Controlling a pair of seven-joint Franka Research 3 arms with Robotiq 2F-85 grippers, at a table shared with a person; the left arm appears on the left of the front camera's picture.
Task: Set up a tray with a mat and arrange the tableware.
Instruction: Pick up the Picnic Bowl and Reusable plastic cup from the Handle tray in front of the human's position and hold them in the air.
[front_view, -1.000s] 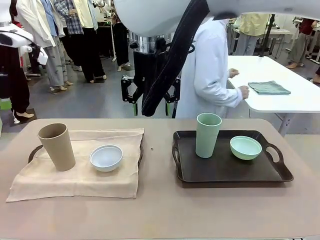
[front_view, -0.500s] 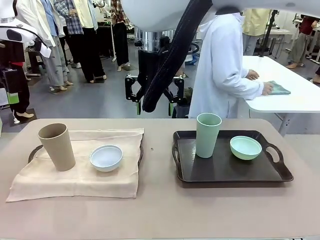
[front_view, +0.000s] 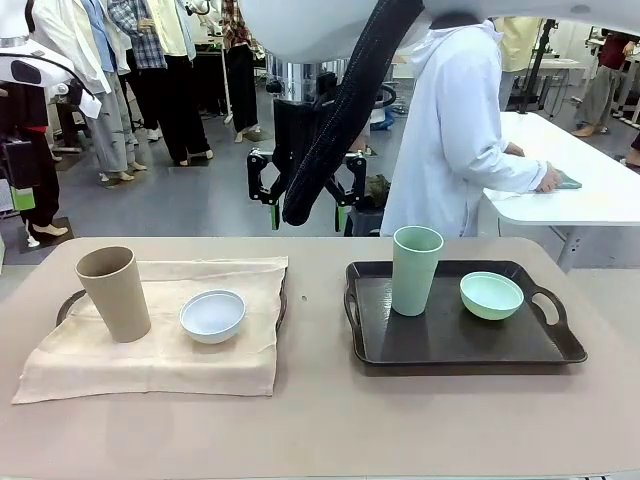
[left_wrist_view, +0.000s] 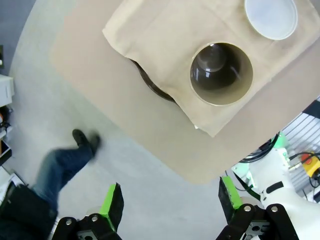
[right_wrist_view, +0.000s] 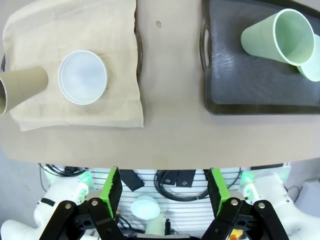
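Tableware in two sets on tabletop (front_view: 320, 420), unmoved over last second. Tan cup (front_view: 113, 292) and white bowl (front_view: 212, 315) stand on beige mat (front_view: 150, 355) covering left tray (front_view: 66, 300). Pale green cup (front_view: 416, 270) and pale green bowl (front_view: 491, 295) sit on dark tray (front_view: 450, 345), no mat. Person (front_view: 450, 130) has stepped to white side table (front_view: 600, 205), hand now on greenish cloth (front_view: 570, 183); likely second mat coming. Left tool (left_wrist_view: 170, 200) and right tool (right_wrist_view: 164, 182) wide apart, empty, high above.

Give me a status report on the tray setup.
Left gripper open, right gripper open, both empty. Tan cup, white bowl on beige mat. Pale green cup, pale green bowl on bare black tray. Person faces another table.
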